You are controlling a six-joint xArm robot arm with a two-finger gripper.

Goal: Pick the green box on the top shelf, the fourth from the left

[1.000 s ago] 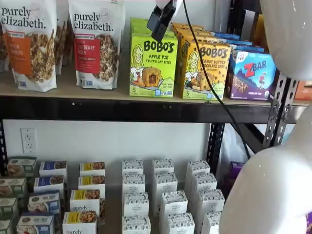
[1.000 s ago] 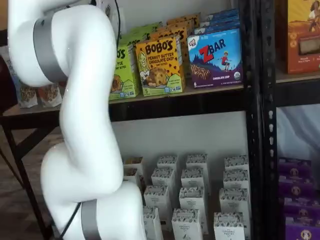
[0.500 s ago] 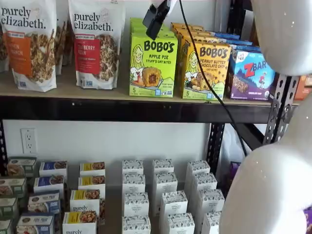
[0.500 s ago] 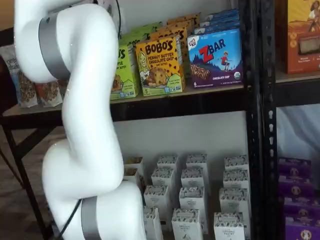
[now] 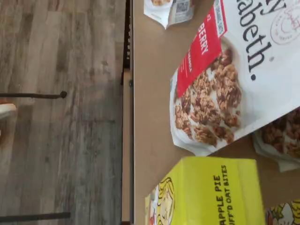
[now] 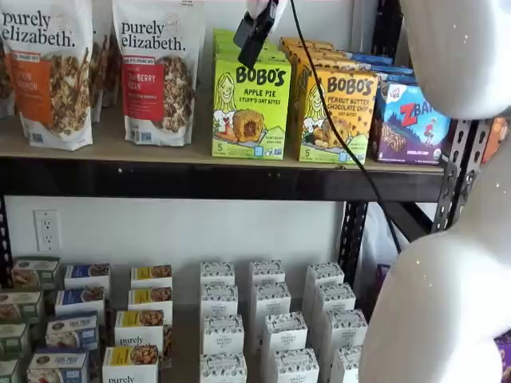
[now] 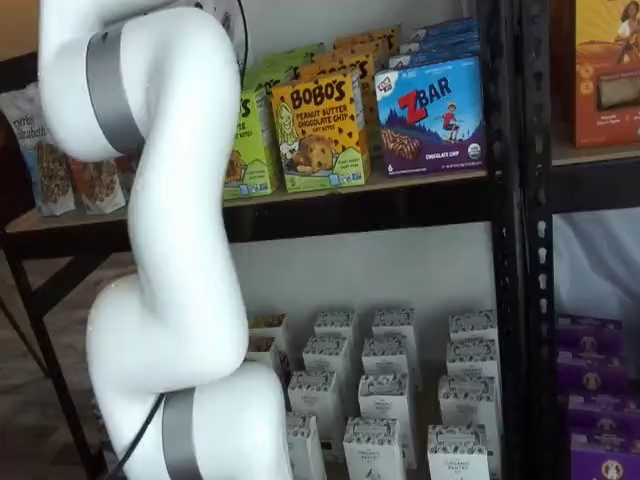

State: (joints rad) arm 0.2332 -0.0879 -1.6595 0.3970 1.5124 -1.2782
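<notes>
The green box stands upright at the front of the top shelf, lime-green with "BOBO'S Apple Pie" on its face. My gripper hangs from above, its black fingers just over the box's top front edge, seen side-on with nothing held between them. In a shelf view the white arm hides much of the green box. The wrist view shows the green box from above on the tan shelf board.
Purely Elizabeth granola bags stand left of the green box. A yellow-orange Bobo's box and a blue Zbar box stand to its right. Small cartons fill the lower level. A black cable trails from the gripper.
The gripper has drifted slightly left and up over the green box. The arm's big white links have shifted a little in both shelf views.
</notes>
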